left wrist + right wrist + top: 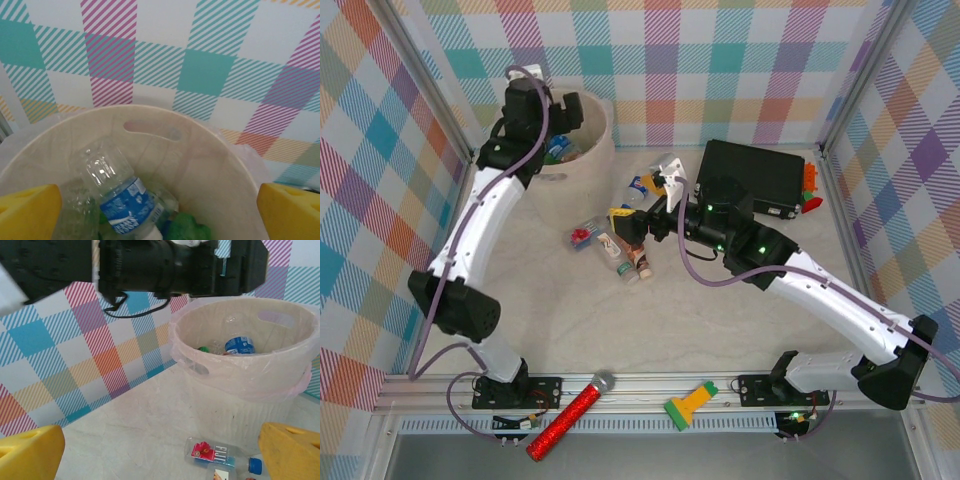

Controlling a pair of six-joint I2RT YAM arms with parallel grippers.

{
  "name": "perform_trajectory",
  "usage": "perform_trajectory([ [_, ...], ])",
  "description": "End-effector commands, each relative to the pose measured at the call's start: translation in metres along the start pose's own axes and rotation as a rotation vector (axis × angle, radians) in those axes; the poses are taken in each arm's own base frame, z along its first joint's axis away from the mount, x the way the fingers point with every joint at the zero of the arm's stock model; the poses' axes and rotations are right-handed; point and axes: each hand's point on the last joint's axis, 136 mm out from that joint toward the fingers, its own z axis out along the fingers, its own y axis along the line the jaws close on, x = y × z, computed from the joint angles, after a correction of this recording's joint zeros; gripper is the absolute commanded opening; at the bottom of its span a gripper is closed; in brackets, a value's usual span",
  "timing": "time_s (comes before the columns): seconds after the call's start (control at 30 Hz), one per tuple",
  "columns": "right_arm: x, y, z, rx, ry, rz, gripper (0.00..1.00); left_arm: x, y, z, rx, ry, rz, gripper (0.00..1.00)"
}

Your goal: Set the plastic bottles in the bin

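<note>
Bin (240, 405) is pale cream with a pinkish see-through liner (295, 384). Inside it is a clear bottle (127, 202) with a blue-and-white label. At its foot there's a second bottle (220, 455), red label, blue cap. Wall (200, 70) behind is pastel plaid: teal, magenta, orange.

The pale, marbled counter (740, 330) carries the bin (582, 175), which stands directly beneath the left pincer (563, 120). A loose cluster of plastic bottles (612, 248) lies on the counter under and just in front of the right pincer (638, 198). One clear bottle (220, 454), with a red-flower label and a blue cap, lies below that pincer's yellow fingers (30, 452), near the bin's foot. A flat black case (750, 170) lies behind the right pincer, toward the far right corner.
</note>
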Motion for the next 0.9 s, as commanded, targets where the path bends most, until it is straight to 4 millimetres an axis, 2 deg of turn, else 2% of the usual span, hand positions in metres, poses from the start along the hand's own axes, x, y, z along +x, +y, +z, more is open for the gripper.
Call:
perform_trajectory([
  [0.0, -0.008, 0.000, 0.004, -0.007, -0.019, 0.011, 0.99, -0.004, 0.000, -0.033, 0.082, -0.013, -0.115, 1.00],
  [0.37, 0.021, -0.012, 0.034, 0.032, 0.105, 0.071, 0.99, 0.093, 0.024, -0.092, 0.130, 0.168, -0.330, 1.00],
  [0.53, 0.065, -0.022, 0.046, 0.077, 0.257, 0.128, 1.00, 0.132, 0.029, -0.116, 0.150, 0.245, -0.351, 1.00],
  [0.77, 0.138, -0.032, 0.055, 0.115, 0.465, 0.196, 0.85, 0.183, 0.046, -0.139, 0.119, 0.343, -0.372, 1.00],
  [0.87, 0.177, -0.037, 0.058, 0.132, 0.569, 0.223, 0.78, 0.195, 0.054, -0.147, 0.101, 0.352, -0.380, 1.00],
])
